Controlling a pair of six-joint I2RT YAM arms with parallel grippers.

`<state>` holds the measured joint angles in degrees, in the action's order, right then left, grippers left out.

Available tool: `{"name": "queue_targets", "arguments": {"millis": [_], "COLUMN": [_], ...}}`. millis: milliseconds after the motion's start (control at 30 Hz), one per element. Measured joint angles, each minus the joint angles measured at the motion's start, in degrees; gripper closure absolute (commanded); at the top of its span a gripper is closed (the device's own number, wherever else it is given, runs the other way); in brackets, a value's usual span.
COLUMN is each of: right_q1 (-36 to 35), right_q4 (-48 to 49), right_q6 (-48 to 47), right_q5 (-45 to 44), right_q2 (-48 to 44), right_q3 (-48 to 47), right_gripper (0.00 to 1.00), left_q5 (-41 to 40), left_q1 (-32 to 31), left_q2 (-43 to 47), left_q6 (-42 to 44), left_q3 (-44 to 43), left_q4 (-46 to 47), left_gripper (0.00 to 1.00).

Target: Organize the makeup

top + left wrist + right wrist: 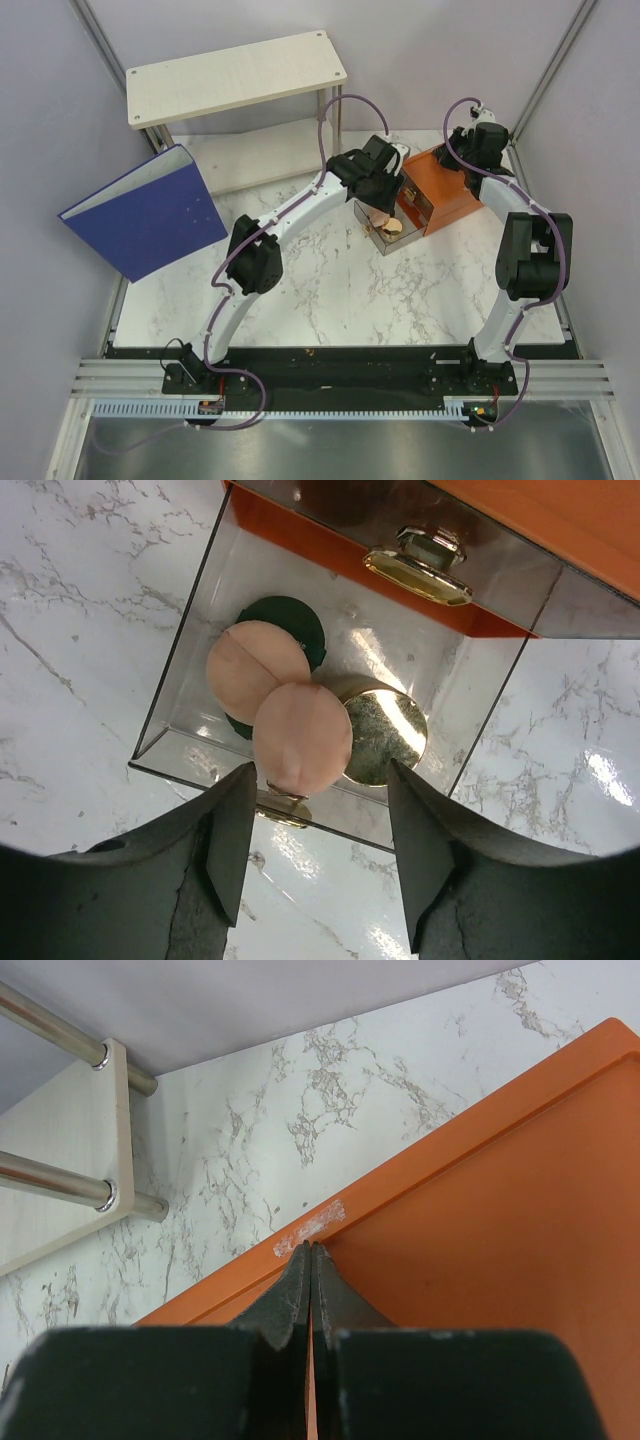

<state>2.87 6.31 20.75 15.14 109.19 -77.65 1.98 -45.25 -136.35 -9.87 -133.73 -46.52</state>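
Left gripper [320, 775] wide over peach-pink disc [302, 738] in clear drawer [190, 650], right gripper [310, 1250] closed empty on orange box [480, 1210]; lift left straight up, don't clip gold jar [385, 737].

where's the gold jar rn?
In the left wrist view, the gold jar sits in the open clear drawer of the orange box, at picture right, tucked against the nearer peach disc, which overlaps its edge.

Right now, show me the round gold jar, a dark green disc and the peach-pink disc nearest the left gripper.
round gold jar [388, 736]: left wrist view, on its shiny lid.
dark green disc [294, 626]: left wrist view, on its uncovered far part.
nearer peach-pink disc [301, 738]: left wrist view, middle of its top face.
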Motion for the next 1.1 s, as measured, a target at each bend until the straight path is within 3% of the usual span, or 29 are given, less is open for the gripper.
{"name": "queue_targets", "arguments": {"millis": [167,233,267,333,400,667,1100], "right_q1": [0.0,0.0,0.0,0.0,0.0,0.0,0.0], "right_q4": [0.0,0.0,0.0,0.0,0.0,0.0,0.1], "right_q6": [0.0,0.0,0.0,0.0,0.0,0.0,0.0], "right_q5": [0.0,0.0,0.0,0.0,0.0,0.0,0.0], "right_q2": [0.0,0.0,0.0,0.0,0.0,0.0,0.1], "right_q3": [0.0,0.0,0.0,0.0,0.0,0.0,0.0], "right_gripper": [1.0,1.0,1.0,1.0,1.0,1.0,1.0], "left_q5": [0.1,0.4,1.4,3.4,6.6,17.4,23.8], "left_q1": [0.5,0.9,1.4,2.5,4.0,11.9,11.6], "left_q2": [0.3,1.4,2.5,4.6,7.4,10.6,1.4], "left_q6": [-0.2,-0.8,-1.6,-3.7,-5.5,-13.7,-19.5], "left_q3": [0.0,1.6,3.4,6.3,10.8,20.4,15.9], "left_q4": [0.4,0.5,0.5,0.6,1.2,4.2,6.1], "left_gripper": [0.37,0.47,0.65,0.88,0.98,0.98,0.98]}}
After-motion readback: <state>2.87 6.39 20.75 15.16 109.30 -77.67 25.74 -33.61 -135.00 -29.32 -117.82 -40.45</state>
